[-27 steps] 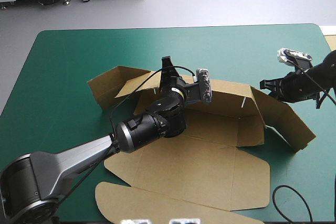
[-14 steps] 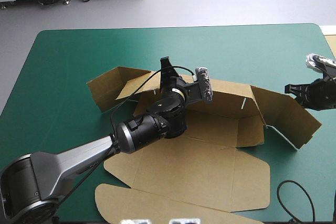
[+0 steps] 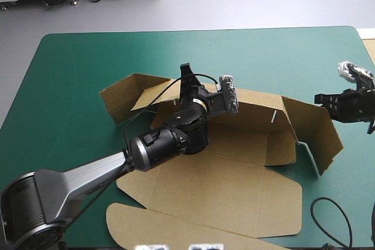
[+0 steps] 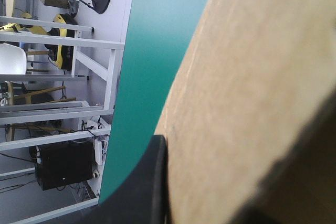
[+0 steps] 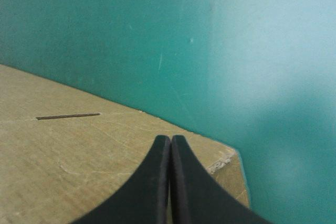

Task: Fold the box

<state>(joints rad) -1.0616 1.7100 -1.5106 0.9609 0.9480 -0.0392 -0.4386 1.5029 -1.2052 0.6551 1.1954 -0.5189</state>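
The teal-green-covered table (image 3: pixel 88 62) carries the brown box (image 3: pixel 222 185), its lid flat toward the near edge, walls partly raised.

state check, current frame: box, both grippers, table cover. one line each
box: partly folded; far wall and both end flaps raised, near panels flat.
left gripper: shut on the box's far wall.
right gripper: shut, holding nothing, at the raised right end flap; contact unclear.
teal-green cover: flat, under the box.

The brown box (image 3: pixel 222 191) lies mid-way on the table (image 3: pixel 70 74), far wall and end flaps raised, lid flat.
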